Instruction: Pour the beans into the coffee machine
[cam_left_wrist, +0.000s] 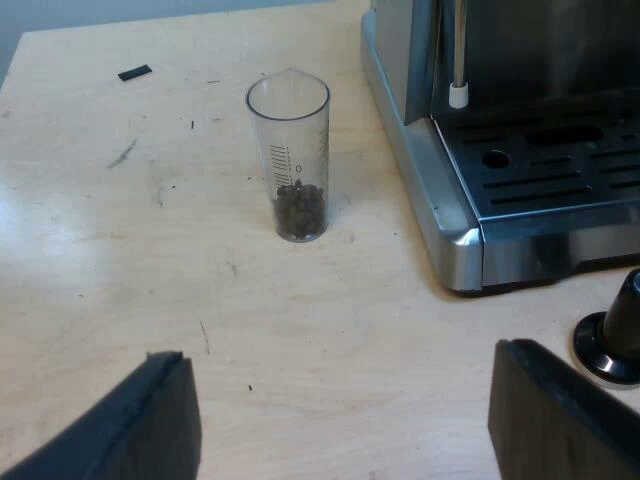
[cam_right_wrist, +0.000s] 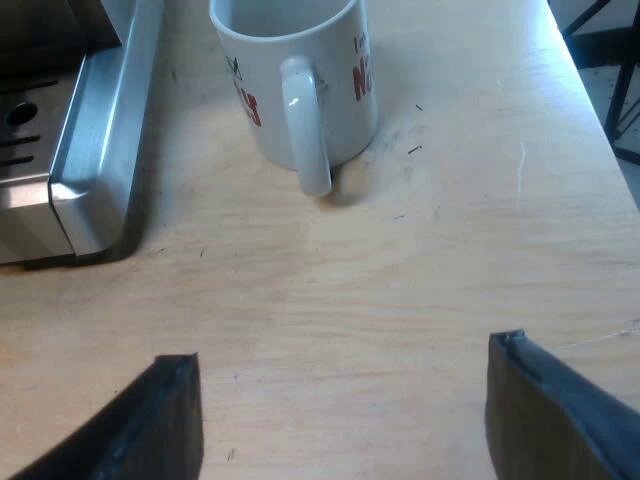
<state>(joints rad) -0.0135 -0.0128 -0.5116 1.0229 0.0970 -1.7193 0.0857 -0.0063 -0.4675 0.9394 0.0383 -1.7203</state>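
Left wrist view looks down on a pale wooden counter (cam_left_wrist: 120, 250). A clear plastic measuring glass (cam_left_wrist: 288, 140) with printed graduation marks stands upright on it, a shallow layer of dark coffee beans (cam_left_wrist: 300, 210) at its bottom. The glass stands near the base corner of the brushed-steel espresso machine (cam_left_wrist: 420, 190), not touching it. A thin metal steam wand (cam_left_wrist: 458, 60) with a white tip hangs over the machine's slotted drip tray (cam_left_wrist: 560, 175). On the counter near the machine's front corner stands a tamper (cam_left_wrist: 615, 335) with a black knob. A small flat black scrap (cam_left_wrist: 135, 72) lies well apart from the glass. The left gripper (cam_left_wrist: 340, 360) hovers over bare counter short of the glass, its two black fingers (cam_left_wrist: 160, 420) spread wide with nothing between them.

Right wrist view shows a white ceramic mug (cam_right_wrist: 300, 60) with red lettering, upright on the counter (cam_right_wrist: 450, 250), its handle (cam_right_wrist: 305, 130) turned towards the camera. It stands near the espresso machine's steel corner (cam_right_wrist: 90, 150) but apart from it. The right gripper (cam_right_wrist: 342, 360) hangs over bare counter short of the mug, fingers (cam_right_wrist: 165, 420) wide apart and holding nothing.
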